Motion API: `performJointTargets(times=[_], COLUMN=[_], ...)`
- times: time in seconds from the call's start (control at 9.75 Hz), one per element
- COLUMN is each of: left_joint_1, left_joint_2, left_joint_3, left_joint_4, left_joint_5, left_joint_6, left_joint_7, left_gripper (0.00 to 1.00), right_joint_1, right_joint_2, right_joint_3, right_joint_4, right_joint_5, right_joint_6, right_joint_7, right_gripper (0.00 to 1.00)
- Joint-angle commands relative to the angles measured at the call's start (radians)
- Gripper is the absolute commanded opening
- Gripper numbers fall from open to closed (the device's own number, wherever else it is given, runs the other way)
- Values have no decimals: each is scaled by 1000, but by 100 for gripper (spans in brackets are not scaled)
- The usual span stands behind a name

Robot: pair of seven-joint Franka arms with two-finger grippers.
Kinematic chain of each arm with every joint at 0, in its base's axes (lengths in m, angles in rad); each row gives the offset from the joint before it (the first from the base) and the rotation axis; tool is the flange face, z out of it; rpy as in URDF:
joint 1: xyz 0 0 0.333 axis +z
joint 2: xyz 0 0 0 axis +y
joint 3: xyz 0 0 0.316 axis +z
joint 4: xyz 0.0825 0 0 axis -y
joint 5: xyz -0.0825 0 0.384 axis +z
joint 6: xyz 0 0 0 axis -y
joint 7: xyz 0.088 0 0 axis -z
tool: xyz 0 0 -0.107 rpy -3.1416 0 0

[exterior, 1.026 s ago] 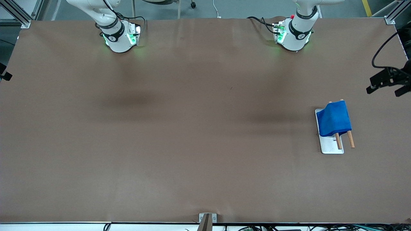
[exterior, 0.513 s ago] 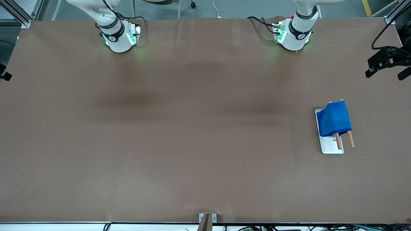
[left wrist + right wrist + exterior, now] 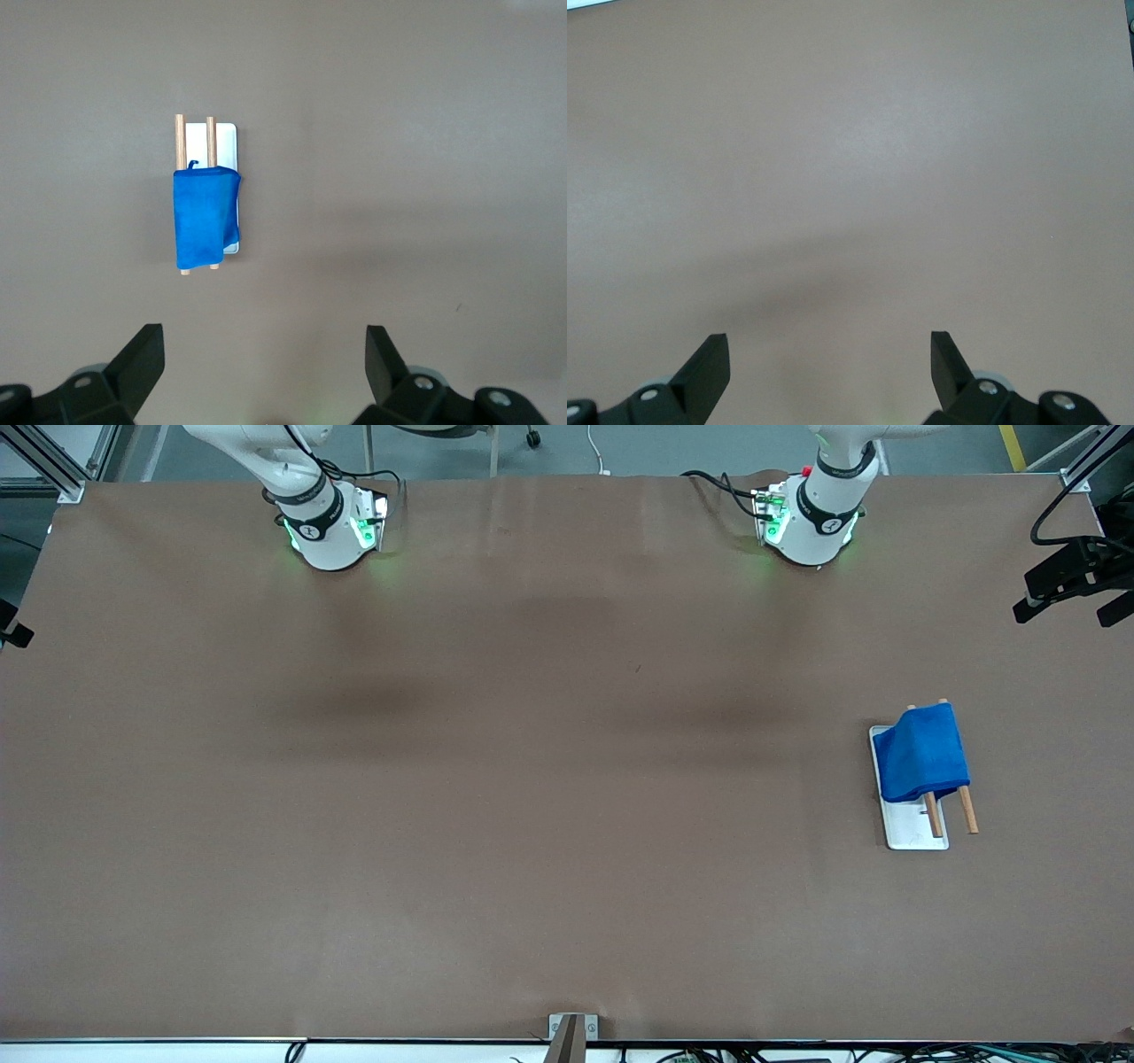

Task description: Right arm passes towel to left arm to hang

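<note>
The blue towel (image 3: 923, 753) hangs draped over two wooden rods (image 3: 967, 810) on a white base plate (image 3: 912, 828) near the left arm's end of the table. No gripper touches it. My left gripper (image 3: 1063, 613) is open and empty, high over the table's edge at that end. In the left wrist view the towel (image 3: 204, 217) and the rods (image 3: 180, 133) lie well below the open left gripper (image 3: 264, 332). My right gripper (image 3: 830, 341) is open and empty over bare brown table; only a fingertip of it shows in the front view.
The right arm's base (image 3: 323, 527) and the left arm's base (image 3: 811, 522) stand along the table's edge farthest from the front camera. A small metal bracket (image 3: 571, 1032) sits at the nearest edge. A black fingertip of my right gripper is at the right arm's end.
My left gripper has moved along the table's end away from the towel, toward the edge where the bases stand. The towel and the rack have not moved.
</note>
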Motion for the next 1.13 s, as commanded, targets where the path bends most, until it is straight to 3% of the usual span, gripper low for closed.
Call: performJointTargets(times=[0.0, 1.03], left_joint_1=[-5, -17], left_joint_2=[12, 15], left_joint_3=[-1, 7], left_joint_4=[-22, -42], left_joint_5=[-6, 40], left_joint_6=[-12, 19], left_joint_7=[-11, 9], left_gripper=[100, 100], right_joint_1=[-7, -7], right_joint_2=[3, 3], right_joint_3=[6, 6], right_joint_4=[12, 12], right_joint_5=[-1, -1], right_joint_6=[-13, -11], right_joint_7=[-3, -6], right_gripper=[100, 100])
